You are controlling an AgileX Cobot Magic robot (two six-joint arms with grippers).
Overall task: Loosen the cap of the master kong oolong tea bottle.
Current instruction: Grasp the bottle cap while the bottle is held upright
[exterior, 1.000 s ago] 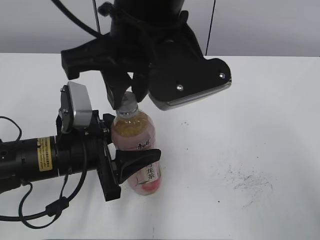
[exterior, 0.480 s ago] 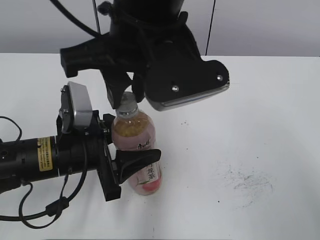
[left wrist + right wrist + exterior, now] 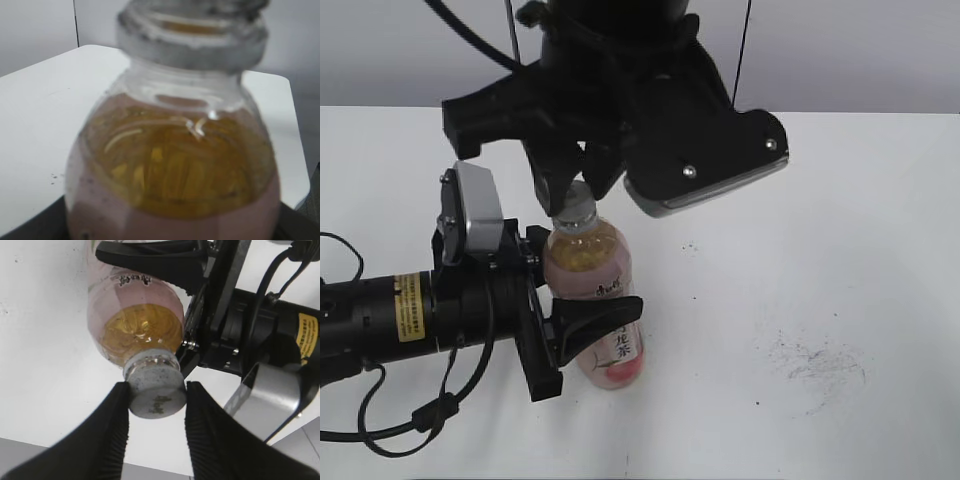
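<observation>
From the outside camera I see the bottle (image 3: 595,300) standing upright on the white table (image 3: 820,250), left of centre. My left gripper (image 3: 582,320) comes in from nine o'clock with its arm lying flat along the table, and its jaws stand fairly wide, clamped around the bottle's pink label. My right gripper (image 3: 575,190) hangs down from twelve o'clock, its dark wrist tilted over the bottle, jaws narrow and pinching the cap (image 3: 576,205).

In the left wrist camera the bottle (image 3: 172,165) fills the picture, blurred, amber tea under the neck ring; the jaws themselves I cannot make out.

In the right wrist camera my right gripper (image 3: 156,402) has both ribbed fingers (image 3: 112,430) pressed against the sides of the grey cap (image 3: 155,395), one at nine and one at three o'clock.
</observation>
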